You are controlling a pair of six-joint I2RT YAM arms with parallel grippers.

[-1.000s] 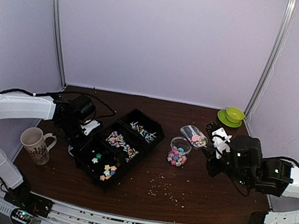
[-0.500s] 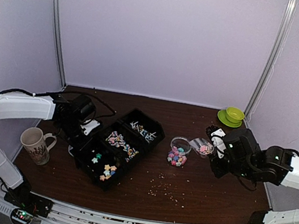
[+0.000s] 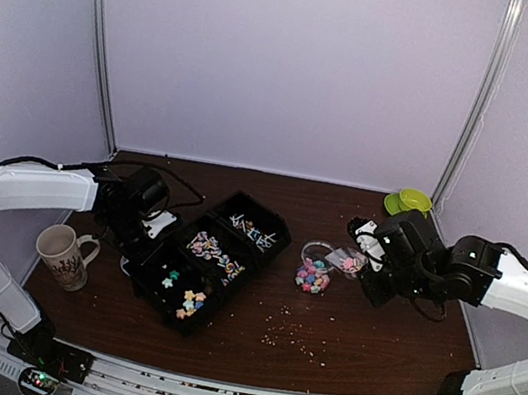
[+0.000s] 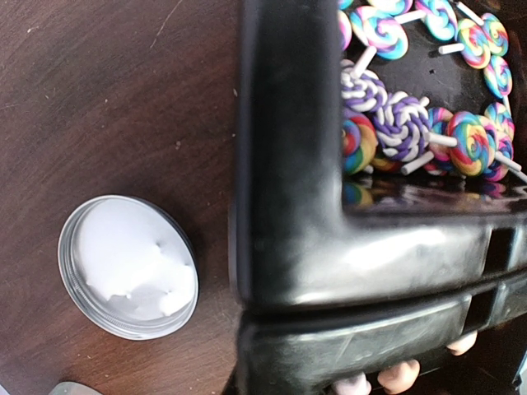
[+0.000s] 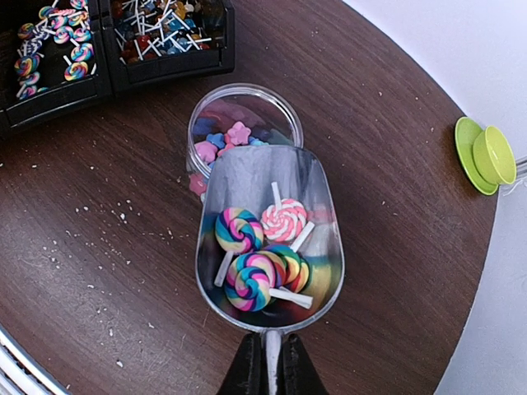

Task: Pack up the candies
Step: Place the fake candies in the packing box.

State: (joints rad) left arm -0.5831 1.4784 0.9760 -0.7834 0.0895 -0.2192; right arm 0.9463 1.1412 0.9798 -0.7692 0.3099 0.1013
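Note:
My right gripper (image 5: 269, 366) is shut on the thin handle of a clear scoop (image 5: 268, 189), which holds a few swirled lollipop candies (image 5: 251, 276). The scoop's front lip overlaps the rim of a clear jar (image 5: 243, 115) of pastel pink and blue candies. From above, the scoop (image 3: 348, 262) lies just right of the jar (image 3: 315, 267). My left gripper (image 3: 149, 231) is shut on the left corner wall of the black compartment tray (image 3: 150, 283). Close up, that tray wall (image 4: 288, 164) has lollipops (image 4: 403, 123) behind it.
A round metal lid (image 4: 128, 267) lies on the table left of the tray. A mug (image 3: 62, 255) stands at the front left and a green bowl on a saucer (image 3: 407, 201) at the back right. Pale crumbs (image 3: 287, 331) are strewn in front of the jar.
My right arm has swung round and brought the loaded scoop down and level against the jar's right side. The left arm and tray have not moved.

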